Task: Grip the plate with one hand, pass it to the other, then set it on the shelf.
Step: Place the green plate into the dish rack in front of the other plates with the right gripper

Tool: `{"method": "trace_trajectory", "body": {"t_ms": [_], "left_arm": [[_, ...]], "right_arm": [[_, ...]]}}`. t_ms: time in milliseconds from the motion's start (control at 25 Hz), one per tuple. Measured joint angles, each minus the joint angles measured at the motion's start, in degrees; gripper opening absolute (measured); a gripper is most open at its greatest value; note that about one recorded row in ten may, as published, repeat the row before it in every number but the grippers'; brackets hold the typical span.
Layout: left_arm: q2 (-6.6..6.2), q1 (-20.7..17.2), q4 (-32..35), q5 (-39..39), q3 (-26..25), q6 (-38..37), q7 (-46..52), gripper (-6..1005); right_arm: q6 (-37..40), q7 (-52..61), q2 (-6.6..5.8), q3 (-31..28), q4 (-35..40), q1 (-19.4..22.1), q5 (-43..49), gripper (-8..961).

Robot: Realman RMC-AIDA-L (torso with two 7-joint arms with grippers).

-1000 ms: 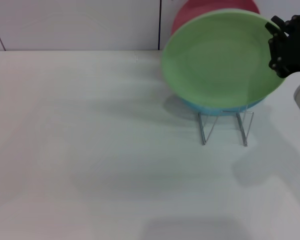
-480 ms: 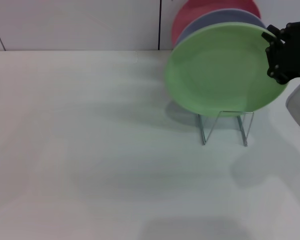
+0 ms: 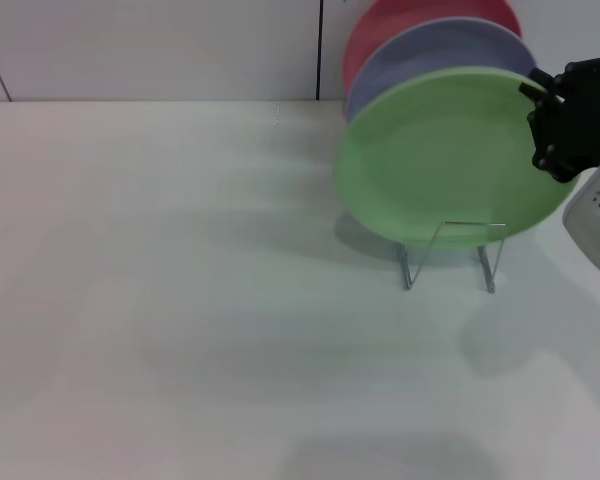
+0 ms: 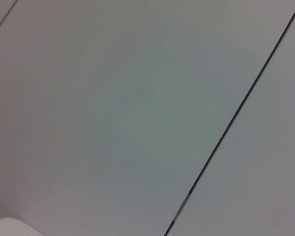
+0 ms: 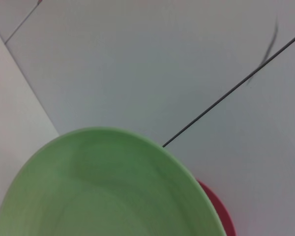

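Four plates stand on edge in the wire shelf (image 3: 450, 255) on the white bench (image 3: 180, 330): red (image 3: 380, 25), lavender (image 3: 430, 50), a hidden blue one, and the green plate (image 3: 435, 160) in front, its right rim pinched by the right pincer (image 3: 552, 125).

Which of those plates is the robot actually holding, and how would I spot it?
Look to the far right of the white table, where a small wire rack stands near the wall. Four plates stand on edge over it in a row. The held one is the light-green plate, the front one, nearest the camera, with the black right gripper at its right rim; the hidden blue plate, lavender plate and red plate are behind.
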State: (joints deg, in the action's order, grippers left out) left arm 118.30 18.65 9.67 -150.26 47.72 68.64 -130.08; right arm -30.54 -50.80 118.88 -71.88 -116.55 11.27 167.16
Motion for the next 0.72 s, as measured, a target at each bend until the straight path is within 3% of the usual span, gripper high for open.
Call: {"method": "trace_trajectory", "body": {"t_ms": [720], "left_arm": [[-0.09,0.2,0.1,0.1,0.0,0.0,0.0,489]], "right_arm": [[-0.8,-3.0,0.04,-0.4,0.3,-0.2,0.0,31]]}}
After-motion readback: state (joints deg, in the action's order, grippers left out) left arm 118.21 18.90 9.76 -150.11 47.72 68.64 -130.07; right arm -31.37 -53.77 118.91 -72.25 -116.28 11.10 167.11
